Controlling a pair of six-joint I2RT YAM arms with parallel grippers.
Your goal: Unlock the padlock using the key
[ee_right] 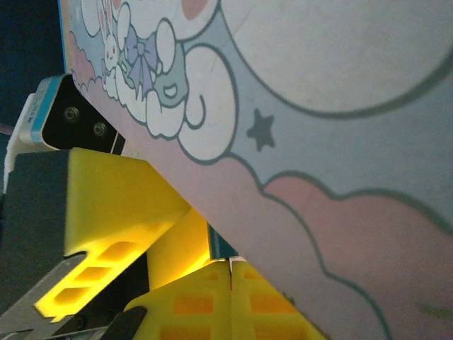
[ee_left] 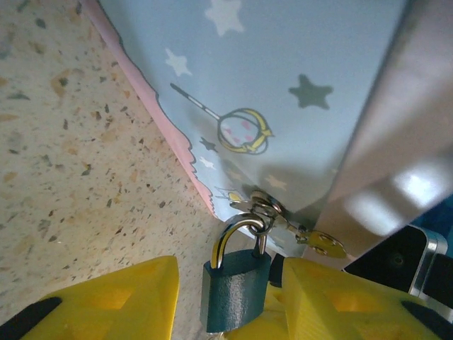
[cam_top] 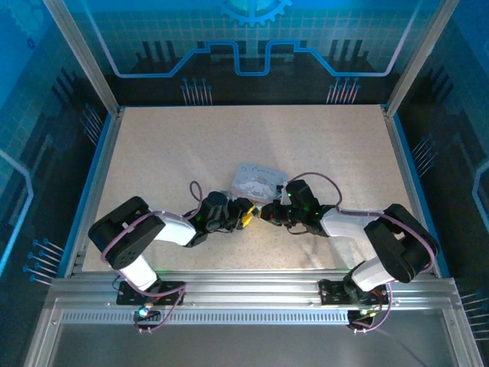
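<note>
Fingers [ee_right: 191,304] of yellow plastic on the right gripper [ee_right: 231,283] sit pressed flat together, with only a thin seam between them and nothing visible in their grip. They lie right against the lower edge of the silver-grey rectangular tin with a pastel cartoon print [ee_right: 340,142]. Facing it from the other side, the left gripper [ee_left: 230,283] has its yellow jaws partly apart around the small dark teal padlock with a silver metal shackle [ee_left: 237,294]. The padlock body stands upright between the two fingers. There is a clear gap on one side, and the other side is very close to its finger, though contact is not certain, so nothing is clamped. Both shackle legs sit down in the body, and the loop is hooked through a small metal ring on the tin's edge. Just beside that is a metal part of the tin's clasp with a yellowish sheen; the tiny, thin metal key is not clearly in view. Beyond, the tin lies on the speckled beige tabletop [ee_left: 64,142], near its middle in the overhead view.
</note>
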